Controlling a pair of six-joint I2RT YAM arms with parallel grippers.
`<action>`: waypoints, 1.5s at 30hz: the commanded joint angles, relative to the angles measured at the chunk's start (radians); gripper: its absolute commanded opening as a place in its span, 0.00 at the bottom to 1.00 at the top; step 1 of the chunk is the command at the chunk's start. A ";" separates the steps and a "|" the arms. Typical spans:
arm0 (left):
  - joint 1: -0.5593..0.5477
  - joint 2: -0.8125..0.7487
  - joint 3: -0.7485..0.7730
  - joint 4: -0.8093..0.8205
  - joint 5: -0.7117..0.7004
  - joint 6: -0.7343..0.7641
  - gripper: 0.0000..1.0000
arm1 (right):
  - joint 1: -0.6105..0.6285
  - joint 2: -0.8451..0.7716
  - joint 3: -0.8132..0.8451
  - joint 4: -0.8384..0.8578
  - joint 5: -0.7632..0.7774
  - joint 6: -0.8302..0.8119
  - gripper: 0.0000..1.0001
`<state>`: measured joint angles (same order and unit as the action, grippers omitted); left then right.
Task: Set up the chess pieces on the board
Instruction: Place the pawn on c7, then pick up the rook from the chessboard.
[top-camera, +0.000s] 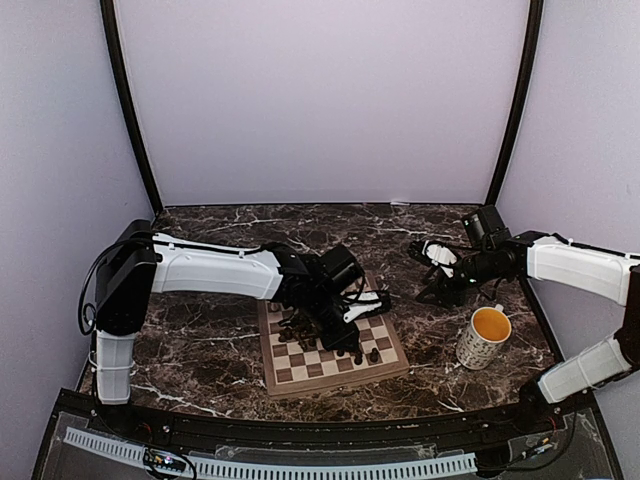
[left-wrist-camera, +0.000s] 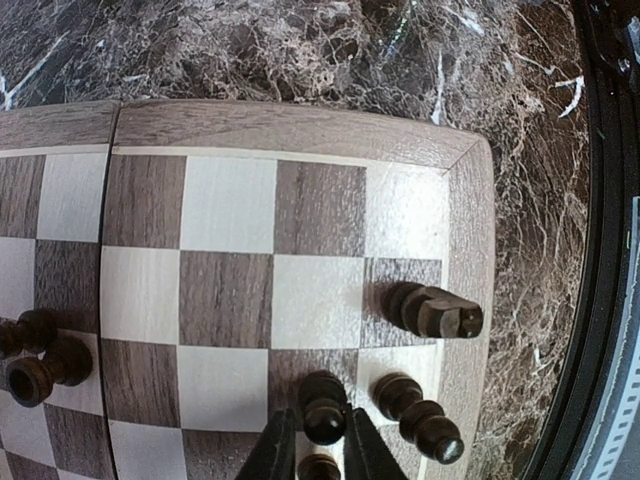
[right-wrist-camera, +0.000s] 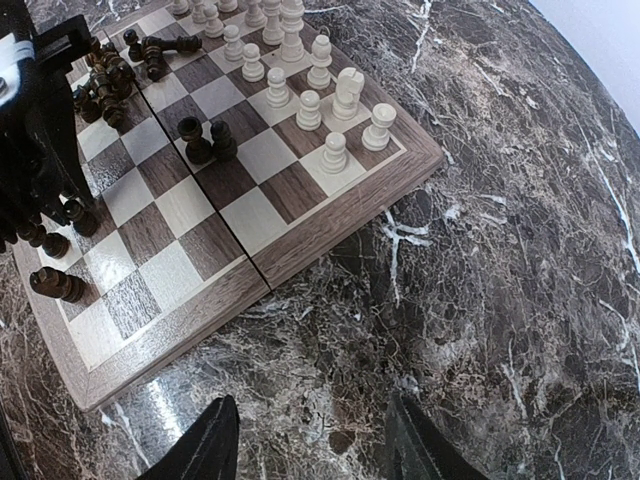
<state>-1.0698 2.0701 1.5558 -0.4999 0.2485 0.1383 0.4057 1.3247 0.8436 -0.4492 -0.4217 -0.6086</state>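
The wooden checkered board (top-camera: 290, 377) lies at the table's middle. My left gripper (top-camera: 345, 336) reaches over its near right part. In the left wrist view the gripper (left-wrist-camera: 322, 442) is slightly open at the head of a dark pawn (left-wrist-camera: 323, 408) that stands on a dark square near the board's corner (left-wrist-camera: 470, 200). Two other dark pieces (left-wrist-camera: 432, 311) (left-wrist-camera: 420, 416) stand beside it. Cream pieces (right-wrist-camera: 310, 75) stand in rows at the board's far side, and a heap of dark pieces (right-wrist-camera: 100, 85) lies near the left arm. My right gripper (right-wrist-camera: 310, 455) is open and empty over bare marble beside the board (right-wrist-camera: 340, 215).
A speckled mug (top-camera: 483, 337) with a yellow inside stands right of the board, near my right gripper (top-camera: 432, 289). Two dark pieces (right-wrist-camera: 205, 140) stand mid-board and two more at the left (left-wrist-camera: 40, 362). The table's dark rim (left-wrist-camera: 600, 300) runs close to the board's corner.
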 joint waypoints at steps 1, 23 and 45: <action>-0.002 0.000 0.034 -0.016 0.015 0.007 0.21 | -0.002 -0.001 0.000 0.007 -0.002 -0.004 0.51; 0.076 -0.136 0.060 -0.043 -0.077 0.008 0.30 | 0.000 0.005 0.000 0.007 -0.002 -0.003 0.52; 0.131 0.000 0.119 0.052 -0.048 -0.189 0.36 | -0.001 0.013 0.000 0.007 0.002 -0.006 0.51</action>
<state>-0.9344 2.0563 1.6398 -0.4339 0.1772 -0.0280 0.4057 1.3319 0.8436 -0.4496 -0.4213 -0.6090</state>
